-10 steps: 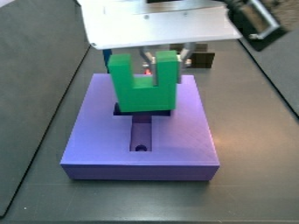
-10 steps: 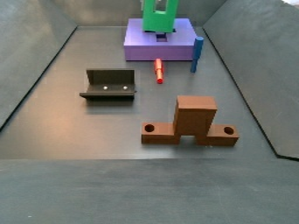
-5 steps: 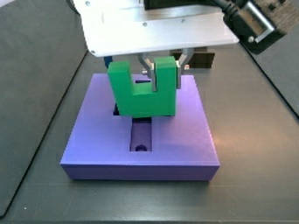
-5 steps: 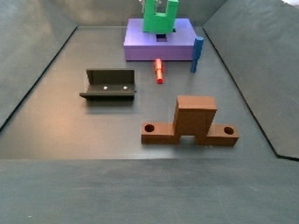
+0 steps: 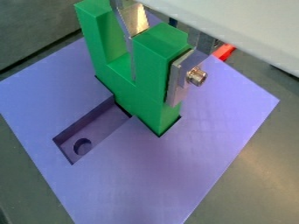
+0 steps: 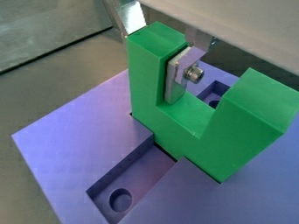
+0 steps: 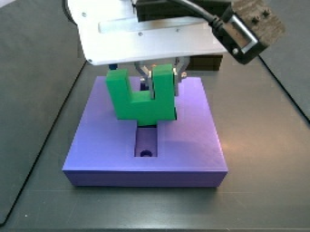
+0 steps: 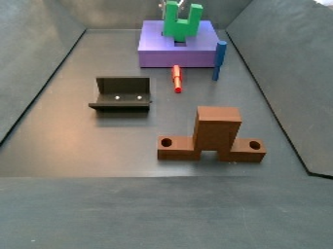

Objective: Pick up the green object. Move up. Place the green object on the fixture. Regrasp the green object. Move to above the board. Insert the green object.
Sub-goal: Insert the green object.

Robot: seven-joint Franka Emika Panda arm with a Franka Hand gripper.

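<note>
The green object (image 7: 140,100) is a chunky U-shaped block standing upright, prongs up, its base sunk into the cross-shaped recess of the lavender board (image 7: 194,145). My gripper (image 7: 164,74) is shut on one prong. In both wrist views the silver fingers (image 5: 181,77) (image 6: 177,73) clamp that prong of the green object (image 5: 117,61) (image 6: 228,122) from two sides. The board (image 5: 216,162) (image 6: 65,149) fills the wrist views, one round hole (image 5: 79,146) showing in its slot. The dark fixture (image 8: 121,94) stands alone on the floor, well away from the board (image 8: 156,43) and the green object (image 8: 181,23).
A red peg (image 8: 177,78) lies on the floor in front of the board. A thin blue peg (image 8: 220,56) stands upright at the board's side. A brown wooden piece (image 8: 215,134) sits nearer the camera. Sloped dark walls ring the floor.
The gripper has come down with the green object; its base has gone from hovering over the board to sitting lower in the cross recess.
</note>
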